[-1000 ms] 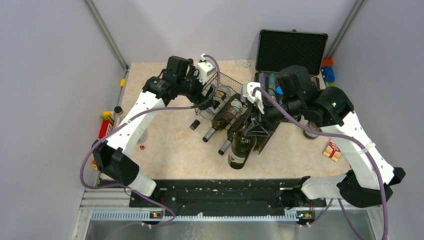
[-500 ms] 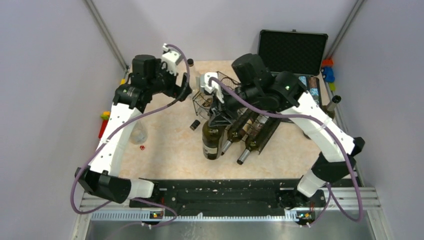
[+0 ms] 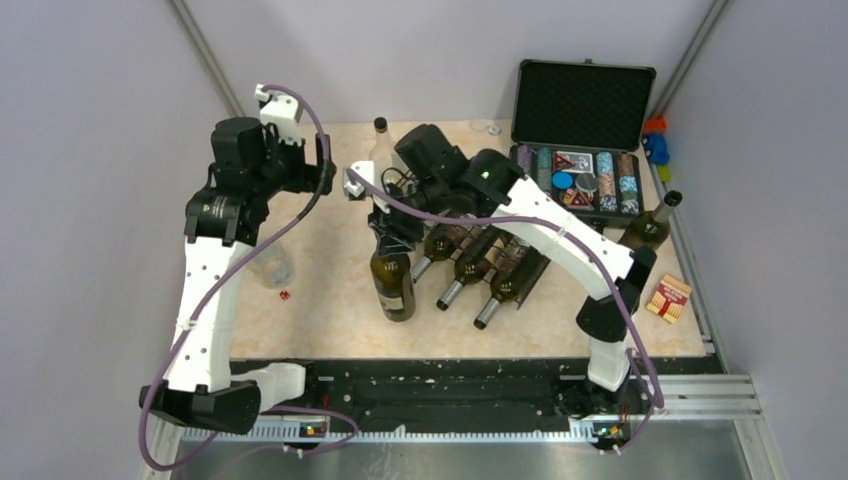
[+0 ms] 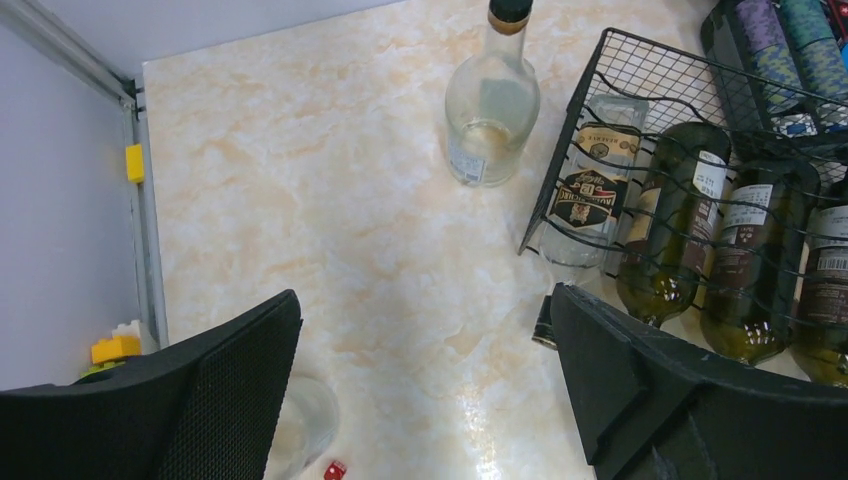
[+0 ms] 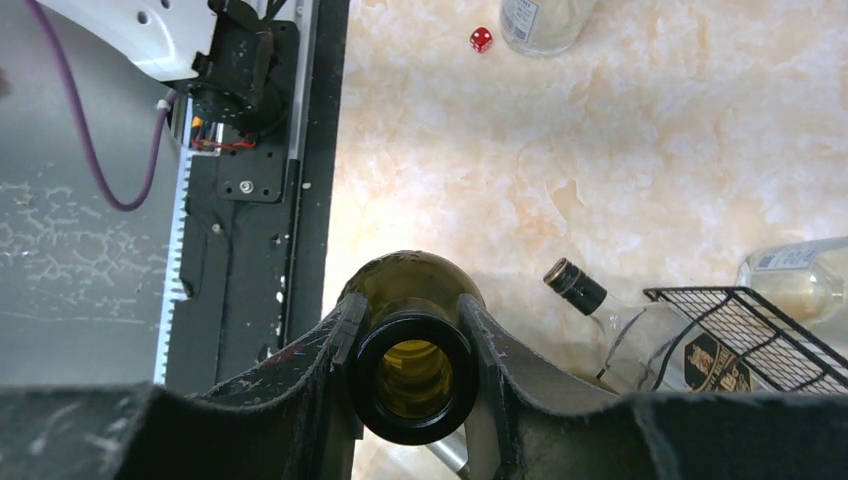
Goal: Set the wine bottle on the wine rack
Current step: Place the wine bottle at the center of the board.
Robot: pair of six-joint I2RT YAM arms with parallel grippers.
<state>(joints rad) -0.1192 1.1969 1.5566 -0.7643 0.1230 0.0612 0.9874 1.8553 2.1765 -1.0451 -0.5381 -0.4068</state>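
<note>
A wine bottle [image 3: 393, 285] of dark olive-green glass, with a pale label on its body and an uncorked, open mouth, is seen from above. It is held upright: its long axis runs vertically, with the mouth pointed straight up and the base down toward the marbled beige tabletop [image 3: 335, 265]. Whether the base is touching the tabletop cannot be told. The neck is clamped just under the lip by the right end effector [image 5: 412, 345], whose two black fingers are pressed against either side of it.

The bottle is placed at about 9 o'clock from the wine rack [image 3: 532, 262], just beside it and outside its cradles. The rack, made of black wire mesh, is set near the middle of the tabletop. Three dark bottles [image 3: 470, 262] are laid in it side by side, with their necks pointed toward 7 o'clock.

At 12 o'clock from the held bottle, a clear bottle [image 3: 380, 135] is stood at the far edge. The left end effector [image 4: 425, 300] is raised at 10 o'clock, well apart from the wine bottle, with its fingers spread wide above the tabletop.
</note>
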